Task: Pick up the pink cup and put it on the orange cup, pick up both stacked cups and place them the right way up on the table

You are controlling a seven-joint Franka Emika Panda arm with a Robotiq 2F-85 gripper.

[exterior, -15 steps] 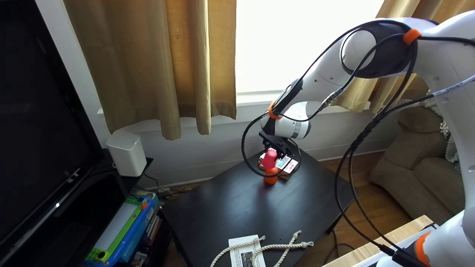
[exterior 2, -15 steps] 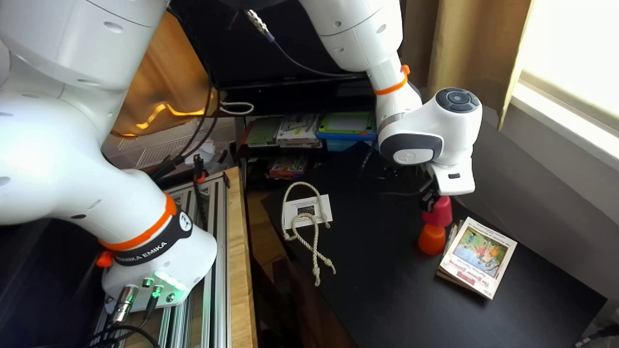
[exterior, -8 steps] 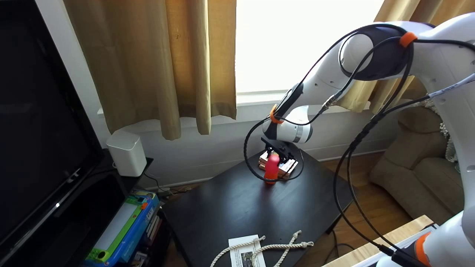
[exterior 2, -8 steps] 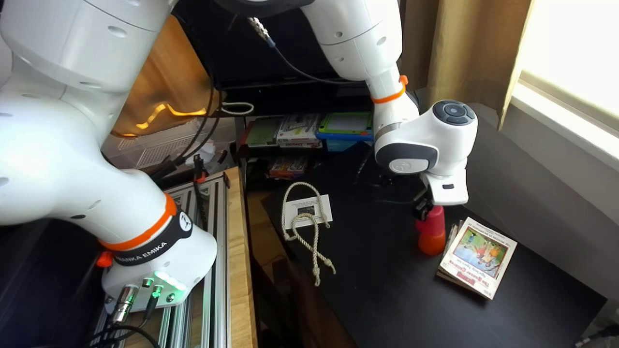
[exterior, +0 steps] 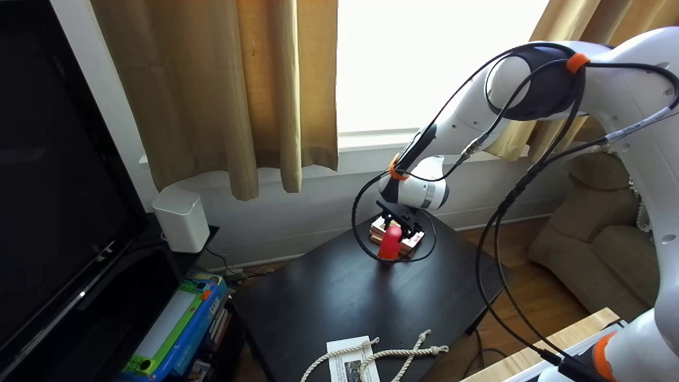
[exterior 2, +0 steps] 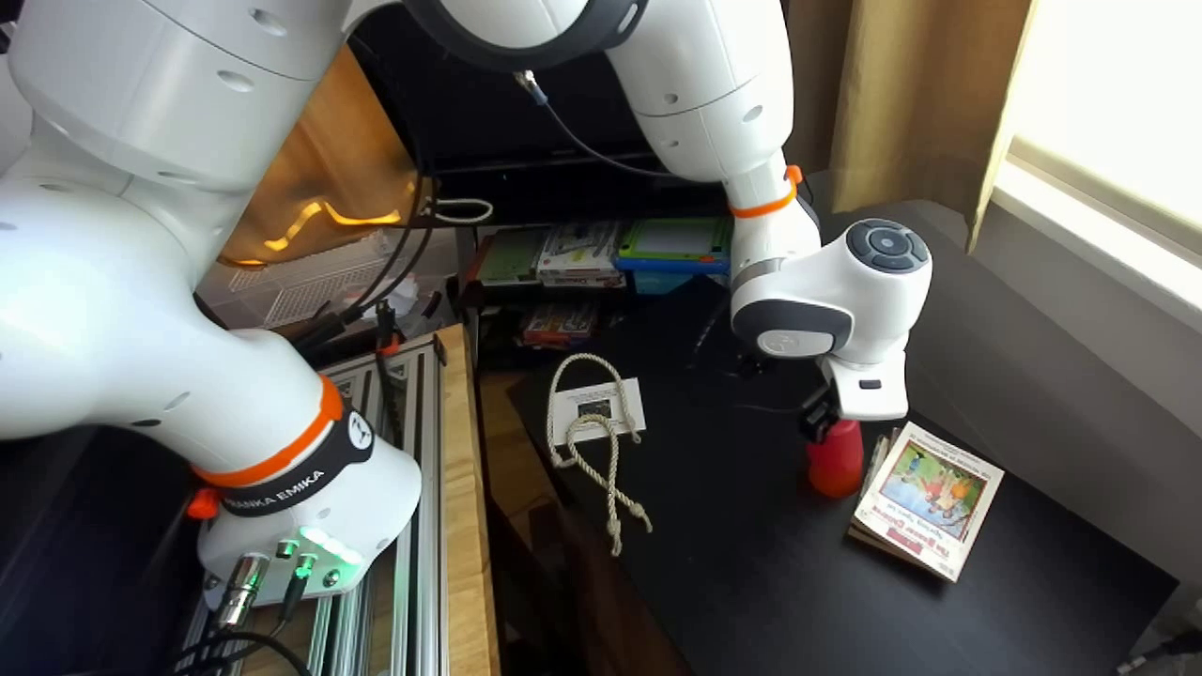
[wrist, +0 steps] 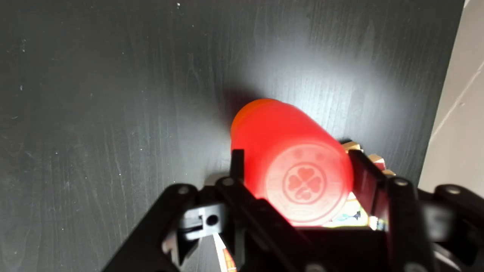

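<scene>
In the wrist view the pincer (wrist: 298,166) pinches the pink cup (wrist: 302,185) from both flanks, close to its clover-marked base; the mouth faces away, and a sliver of the orange cup (wrist: 242,112) shows past the far edge; in an exterior view the pink cup stands below the pincer, long axis near upright, over the table (exterior: 339,302); in an exterior view the orange cup peeps out underneath, beside the books (exterior 2: 930,498); the coming move, I judge, runs straight down that axis.
</scene>
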